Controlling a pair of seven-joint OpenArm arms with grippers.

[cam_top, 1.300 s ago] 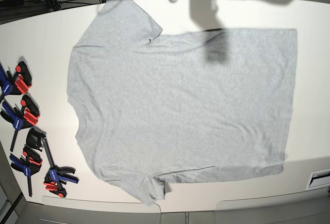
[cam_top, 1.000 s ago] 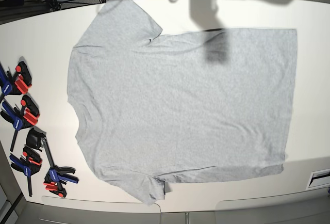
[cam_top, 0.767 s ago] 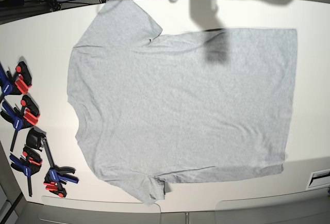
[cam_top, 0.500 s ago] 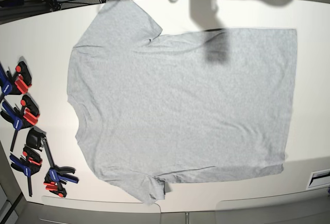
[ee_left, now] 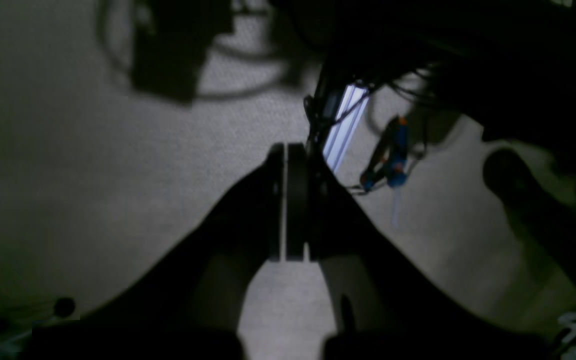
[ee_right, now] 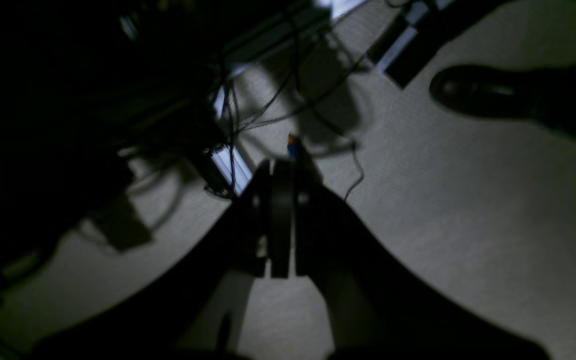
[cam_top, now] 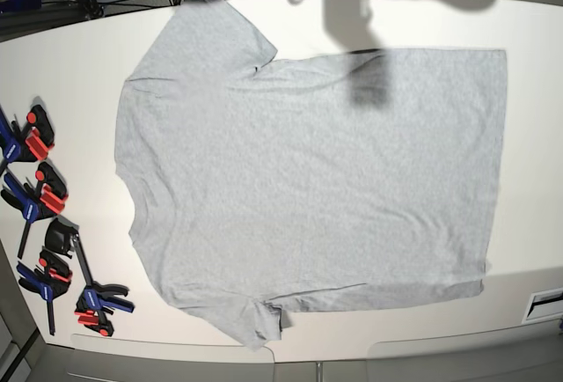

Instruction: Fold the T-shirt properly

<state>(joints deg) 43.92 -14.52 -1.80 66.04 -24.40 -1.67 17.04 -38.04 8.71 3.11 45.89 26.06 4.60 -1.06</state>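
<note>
The large light-grey cotton T-shirt [cam_top: 308, 179] lay flat and unmoved on the white desk [cam_top: 70, 65]. Both the left pincer [ee_left: 286, 200] and right pincer [ee_right: 275, 220] stayed clenched, empty, off the desk. Folding likely hadn't begun.

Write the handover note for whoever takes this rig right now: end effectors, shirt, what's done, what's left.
Left end effector: shut, empty, off the table over the floor.
Right end effector: shut, empty, also over the floor.
T-shirt: spread flat on the white table, plain side up, collar toward the clamps along the table's edge. The near sleeve is slightly bunched.
Done: shirt laid out; no fold made.
Left: all folds.
</note>
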